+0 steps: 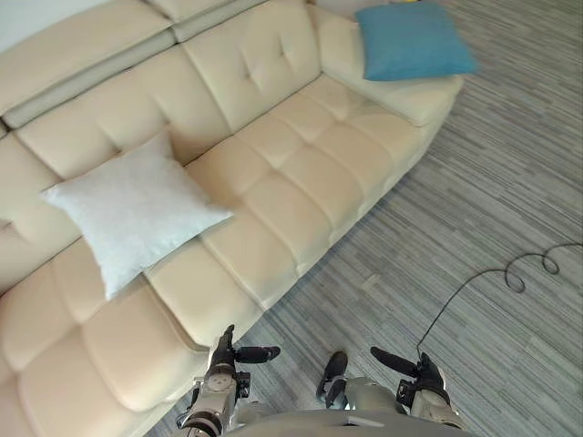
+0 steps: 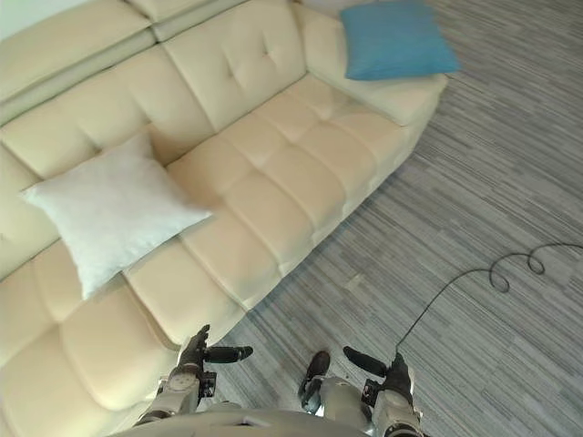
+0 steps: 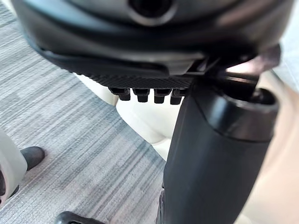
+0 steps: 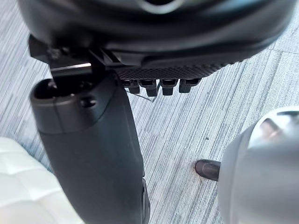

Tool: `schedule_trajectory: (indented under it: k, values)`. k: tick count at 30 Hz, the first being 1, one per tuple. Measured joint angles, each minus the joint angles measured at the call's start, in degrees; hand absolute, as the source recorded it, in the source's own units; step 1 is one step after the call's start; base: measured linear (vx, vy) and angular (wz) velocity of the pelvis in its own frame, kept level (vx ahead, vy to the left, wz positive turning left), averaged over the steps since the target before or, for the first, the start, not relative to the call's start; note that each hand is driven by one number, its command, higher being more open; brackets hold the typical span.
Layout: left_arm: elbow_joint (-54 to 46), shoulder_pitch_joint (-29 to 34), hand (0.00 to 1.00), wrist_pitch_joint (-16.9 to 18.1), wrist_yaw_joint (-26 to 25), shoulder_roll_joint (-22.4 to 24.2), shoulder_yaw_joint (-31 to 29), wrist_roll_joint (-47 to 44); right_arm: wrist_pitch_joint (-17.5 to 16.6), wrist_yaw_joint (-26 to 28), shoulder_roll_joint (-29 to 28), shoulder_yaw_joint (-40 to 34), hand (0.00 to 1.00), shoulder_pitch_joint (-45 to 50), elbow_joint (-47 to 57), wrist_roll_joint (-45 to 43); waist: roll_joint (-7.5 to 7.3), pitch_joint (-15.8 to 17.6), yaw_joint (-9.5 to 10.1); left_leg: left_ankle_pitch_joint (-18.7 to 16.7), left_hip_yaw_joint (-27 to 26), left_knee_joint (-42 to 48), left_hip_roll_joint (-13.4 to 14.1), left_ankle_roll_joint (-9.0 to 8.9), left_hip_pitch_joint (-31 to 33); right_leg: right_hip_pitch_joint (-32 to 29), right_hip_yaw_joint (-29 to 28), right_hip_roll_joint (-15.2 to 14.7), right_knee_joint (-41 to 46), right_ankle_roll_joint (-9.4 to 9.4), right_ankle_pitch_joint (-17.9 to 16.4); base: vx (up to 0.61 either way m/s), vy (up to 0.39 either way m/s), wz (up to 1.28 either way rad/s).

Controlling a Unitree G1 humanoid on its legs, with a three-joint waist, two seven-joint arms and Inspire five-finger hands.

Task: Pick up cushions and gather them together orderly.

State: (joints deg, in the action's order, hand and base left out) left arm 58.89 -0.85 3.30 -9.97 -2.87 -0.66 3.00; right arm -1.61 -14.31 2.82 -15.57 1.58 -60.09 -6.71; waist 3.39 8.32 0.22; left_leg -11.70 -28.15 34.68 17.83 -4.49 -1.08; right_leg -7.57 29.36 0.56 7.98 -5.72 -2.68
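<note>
With the left hand (image 1: 223,360) and right hand (image 1: 421,373) low, relaxed and empty, gathering looks unstarted, so next comes reaching the white square fabric cushion (image 1: 132,214) on the cream tufted leather sofa (image 1: 301,155), well apart from the blue square fabric cushion (image 1: 412,41) at its far end.

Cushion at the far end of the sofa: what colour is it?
The cushion is plain blue, clearest in the left eye view.

Sofa (image 1: 301,182): you lose its left end and backrest top past the edge. White cushion (image 1: 132,214): hides the seat beneath from you.
</note>
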Motion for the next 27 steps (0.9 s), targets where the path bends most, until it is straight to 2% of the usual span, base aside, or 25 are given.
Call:
schedule_trajectory:
  k: [1, 2, 3, 5, 7, 8, 9, 10, 11, 12, 13, 14, 16, 17, 18, 19, 21, 23, 24, 25, 26, 27]
  values:
    - [0.02, 0.92, 1.0, 0.02, 0.26, -0.02, 0.13, 0.0, -0.06, -0.08, 0.01, 0.72, 1.0, 0.2, -0.01, 0.04, -0.38, 0.75, 0.18, 2.68, 3.27, 9.76, 2.15, 3.48, 2.97, 2.11, -2.03, 1.01, -0.84, -0.53, -0.87, 0.19, -0.194, -0.79]
    - [-0.06, 1.81, 1.0, -0.04, 0.54, 0.08, 0.18, 0.03, -0.11, -0.07, -0.07, 1.21, 1.0, 0.11, 0.06, 0.07, -0.64, 1.58, 0.51, 1.83, 6.74, 15.43, 2.18, 4.06, 5.43, 3.38, -3.6, 1.68, -1.09, -0.82, -1.28, 0.14, -0.101, -0.9]
    - [-0.35, 1.83, 1.0, 0.28, 1.01, -0.54, 0.19, 0.13, -0.29, -0.09, -0.05, 1.25, 1.0, -0.12, 0.25, 0.17, -0.51, 1.95, 0.65, -0.56, 11.48, 20.16, 0.49, 3.31, 9.43, 4.03, -5.26, 2.07, -1.03, -1.38, -1.89, 0.13, -0.066, -0.82]
    - [-2.58, 1.63, 1.0, 0.75, 0.6, -0.61, -0.85, -0.12, -0.15, -0.34, -0.2, 1.02, 1.0, -0.14, 0.21, 0.15, -0.89, 3.09, 1.55, -3.86, 18.24, 20.78, -5.31, 2.77, 16.59, 5.61, -8.29, 2.42, -1.39, -2.23, -2.6, 0.18, -0.079, -0.7]
    - [-4.54, 1.67, 1.0, 1.25, 0.39, -0.42, -0.87, -0.16, -0.06, -0.71, -0.62, 0.71, 1.0, -0.15, 0.08, 0.11, -1.43, 4.01, 2.61, -4.26, 21.15, 16.36, -8.59, 2.18, 19.07, 6.75, -9.74, 2.32, -1.68, -1.69, -2.92, 0.15, -0.03, -0.58]
    - [-6.43, 1.81, 1.0, 1.68, 0.27, 0.1, -1.15, -0.23, 0.15, -1.21, -0.7, 0.43, 1.0, -0.32, 0.34, 0.11, -1.08, 4.47, 3.13, -4.11, 23.13, 6.81, -12.01, 2.08, 21.72, 8.22, -11.64, 2.62, -2.04, -0.95, -3.71, 0.18, 0.007, -0.67]
    - [-6.88, 1.75, 1.0, 1.61, 0.39, 0.44, -1.7, -0.2, 0.16, -1.5, -0.7, 0.43, 1.0, -0.38, 0.77, 0.11, -1.17, 4.76, 3.27, -3.72, 24.58, 1.86, -13.44, 2.16, 22.51, 8.75, -12.71, 2.75, -2.04, -0.49, -4.17, 0.19, 0.022, -0.49]
    - [-6.88, 1.75, 1.0, 1.61, 0.39, 0.45, -1.73, -0.2, 0.16, -1.5, -0.7, 0.44, 1.0, -0.38, 0.78, 0.11, -1.19, 4.77, 3.27, -3.69, 24.61, 1.73, -13.48, 2.13, 22.53, 8.76, -12.74, 2.75, -2.04, -0.5, -4.19, 0.2, 0.039, -0.75]
    - [-7.32, 1.8, 1.0, 1.62, 0.21, 1.28, -3.24, -0.5, 0.11, -1.81, -1.02, 0.54, 1.0, -0.54, 1.49, 0.12, -1.43, 4.8, 4.46, -0.43, 27.62, -9.99, -15.63, 1.25, 23.13, 9.63, -16.07, 2.94, -2.02, 0.33, -5.33, 0.28, 0.061, -1.04]
    - [-7.39, 1.97, 1.0, 1.62, 0.1, 1.33, -3.54, -0.76, 0.11, -1.97, -1.19, 0.76, 1.0, -0.62, 1.77, 0.13, -1.07, 4.47, 5.33, 2.27, 29.14, -16.45, -15.95, 1.54, 22.81, 10.26, -18.27, 3.42, -2.06, 1.09, -6.3, 0.38, 0.09, -1.36]
    - [-7.38, 2.15, 1.0, 1.59, 0.09, 1.42, -3.83, -0.99, 0.16, -2.07, -1.43, 1.07, 1.0, -0.62, 1.86, 0.14, -0.84, 4.06, 5.79, 5.27, 29.6, -18.32, -15.65, 1.99, 22.79, 11.03, -20.19, 3.81, -1.75, 1.85, -7.48, 0.37, 0.092, -0.97]
    - [-7.37, 2.35, 1.0, 1.57, 0.08, 1.48, -4.27, -1.23, 0.19, -2.07, -1.79, 1.07, 1.0, -0.55, 1.86, 0.14, -1.08, 3.61, 6.06, 7.1, 29.52, -17.8, -15.6, 2.27, 22.43, 11.37, -21.44, 3.78, -1.22, 2.22, -8.36, 0.58, 0.121, -0.85]
    - [-7.5, 3.06, 1.0, 1.54, -0.1, 1.39, -5.46, -1.36, 0.16, -1.99, -3.51, 1.11, 1.0, 0.87, 3.2, 0.37, -2.55, 1.76, 6.07, 11.39, 27.77, -13.64, -16.0, 4.5, 22.08, 11.72, -24.13, 2.15, 3.56, 4.49, -13.28, 0.64, 0.129, -0.66]
    - [-7.51, 2.96, 1.0, 1.46, -0.07, 1.24, -5.4, -1.41, 0.09, -1.89, -4.03, 1.17, 1.0, 0.98, 3.27, 0.58, -3.63, 1.51, 6.07, 9.68, 26.7, -12.23, -16.52, 4.53, 21.97, 11.4, -24.61, 1.07, 5.5, 5.02, -14.82, 0.53, 0.108, -0.61]
    - [-7.12, 2.84, 1.0, 1.13, -0.02, 0.45, -5.13, -1.28, 0.1, -1.7, -5.2, 1.1, 1.0, 1.57, 3.85, 1.41, -5.58, 0.1, 6.3, 6.53, 24.0, -10.46, -17.44, 6.0, 20.61, 8.67, -25.53, -1.59, 13.71, 8.1, -17.53, 0.43, 0.081, -0.54]
    - [-6.79, 2.63, 1.0, 1.05, -0.03, 0.32, -4.78, -1.29, 0.1, -1.56, -5.4, 1.1, 1.0, 1.64, 4.28, 2.21, -5.86, 0.07, 6.16, 5.13, 23.3, -10.15, -17.82, 6.94, 19.21, 7.13, -25.0, -2.74, 19.22, 9.38, -17.44, 0.53, 0.092, -0.57]
    - [-6.7, 2.65, 1.0, 0.71, -0.06, 0.54, -3.83, -1.28, 0.19, -1.1, -5.45, 1.02, 1.0, 1.58, 4.94, 2.26, -5.54, 0.28, 5.89, 1.56, 22.78, -10.54, -18.13, 7.77, 14.33, 1.06, -22.12, -6.08, 37.7, 13.57, -14.65, 0.55, 0.097, -0.28]
    - [-6.65, 2.74, 1.0, 0.23, -0.31, 0.49, -2.89, -1.28, 0.14, -0.9, -5.42, 1.04, 1.0, 1.59, 5.61, 2.3, -5.26, 0.44, 5.74, -0.32, 22.87, -10.43, -17.84, 7.97, 11.17, -0.87, -19.81, -7.98, 44.58, 12.02, -15.57, 0.48, 0.023, -0.04]
    - [-6.71, 2.66, 1.0, 0.22, -0.42, 0.71, -2.68, -1.28, 0.03, -0.8, -5.45, 1.14, 1.0, 1.56, 6.45, 2.74, -4.54, 0.67, 5.7, -1.94, 23.2, -10.65, -16.33, 7.77, 8.01, -2.9, -17.06, -9.17, 46.57, 10.29, -16.6, 0.37, -0.045, 0.03]
    - [-6.71, 2.55, 1.0, 0.24, -0.47, 0.77, -2.7, -1.28, -0.07, -0.74, -5.46, 1.17, 1.0, 1.41, 6.67, 2.78, -4.27, 0.82, 5.77, -2.18, 23.28, -11.04, -15.76, 7.68, 6.98, -3.54, -16.54, -9.25, 46.02, 9.93, -16.81, 0.44, -0.088, 0.02]
    - [-6.54, 2.75, 1.0, 0.23, -0.77, 0.74, -2.75, -1.27, -0.26, -0.64, -5.53, 1.21, 1.0, 0.96, 6.89, 2.79, -3.55, 1.2, 5.67, -2.26, 23.37, -13.11, -14.08, 7.55, 3.89, -5.1, -15.61, -9.23, 41.87, 9.2, -17.23, 0.29, -0.084, 0.0]
    - [-6.35, 2.85, 1.0, 0.22, -0.92, 0.7, -2.79, -1.27, -0.41, -0.64, -5.53, 1.22, 1.0, 0.84, 6.89, 2.8, -3.34, 1.3, 5.61, -2.33, 23.35, -14.04, -13.4, 7.4, 2.68, -5.79, -15.35, -9.23, 39.16, 9.25, -17.19, 0.36, -0.143, 0.0]
